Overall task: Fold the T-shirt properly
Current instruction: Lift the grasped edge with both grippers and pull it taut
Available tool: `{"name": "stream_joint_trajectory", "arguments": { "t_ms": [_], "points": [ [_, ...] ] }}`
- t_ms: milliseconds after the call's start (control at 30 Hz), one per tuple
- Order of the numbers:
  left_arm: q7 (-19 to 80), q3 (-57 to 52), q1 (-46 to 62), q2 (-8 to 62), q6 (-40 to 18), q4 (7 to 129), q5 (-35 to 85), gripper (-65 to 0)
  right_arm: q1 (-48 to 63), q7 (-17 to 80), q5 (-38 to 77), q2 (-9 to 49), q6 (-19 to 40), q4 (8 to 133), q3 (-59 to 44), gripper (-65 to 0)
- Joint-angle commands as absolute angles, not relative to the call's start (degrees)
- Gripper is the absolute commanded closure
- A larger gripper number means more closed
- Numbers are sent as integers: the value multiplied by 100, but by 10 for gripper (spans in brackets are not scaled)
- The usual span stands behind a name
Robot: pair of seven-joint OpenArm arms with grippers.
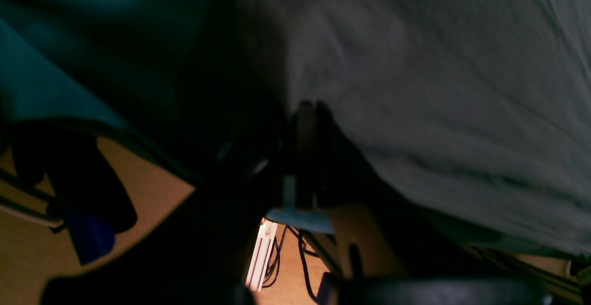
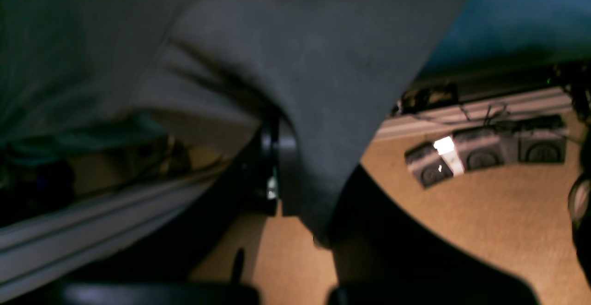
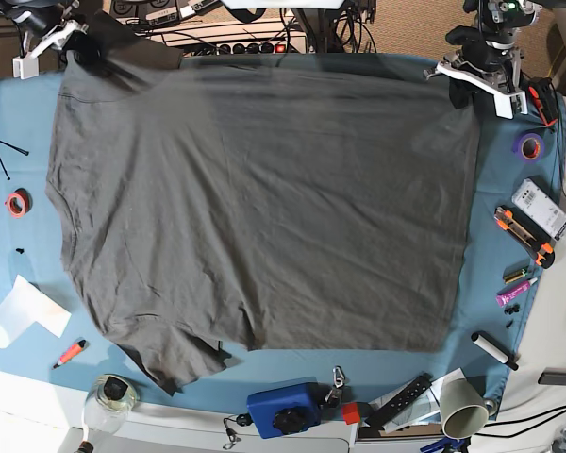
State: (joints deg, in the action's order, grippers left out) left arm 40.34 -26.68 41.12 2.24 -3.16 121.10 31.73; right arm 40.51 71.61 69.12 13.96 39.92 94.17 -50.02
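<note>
The dark grey T-shirt (image 3: 264, 208) is spread out over the blue table cloth (image 3: 9, 142), its far edge held up by both my grippers, collar side to the left and hem to the right in the base view. At the table's far right, my left gripper (image 3: 464, 90) sits at the shirt's hem corner. In the left wrist view its fingertips (image 1: 307, 111) are shut on a fold of the grey fabric (image 1: 438, 88). My right gripper (image 3: 83, 49) is at the far left corner, by the sleeve. In the right wrist view it (image 2: 277, 127) pinches grey cloth (image 2: 286, 42) that drapes over it.
Red tape roll (image 3: 17, 203) and white paper (image 3: 19, 313) lie left of the shirt. Purple tape (image 3: 528, 144), a box cutter (image 3: 525, 236) and a marker (image 3: 493, 348) lie to its right. A blue device (image 3: 283, 408), jar (image 3: 113, 394) and cup (image 3: 463, 408) line the near edge.
</note>
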Motion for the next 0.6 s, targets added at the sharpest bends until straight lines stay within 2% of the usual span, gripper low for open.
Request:
{"name": "stream_joint_trajectory", "arguments": {
  "t_ms": [0, 367, 567],
  "points": [
    [4016, -2692, 4217, 255, -301, 12213, 3170, 0, 4145, 7172, 7035, 1476, 4000, 9487, -5100, 0],
    [4252, -3159, 4700, 257, -303, 12243, 3232, 0, 4589, 7210, 7502, 1461, 4000, 9487, -5116, 0],
    [4464, -3481, 4698, 257, -329, 12243, 3627, 0, 4584, 7227, 7537, 1236, 4000, 9487, -5349, 0]
  ]
}}
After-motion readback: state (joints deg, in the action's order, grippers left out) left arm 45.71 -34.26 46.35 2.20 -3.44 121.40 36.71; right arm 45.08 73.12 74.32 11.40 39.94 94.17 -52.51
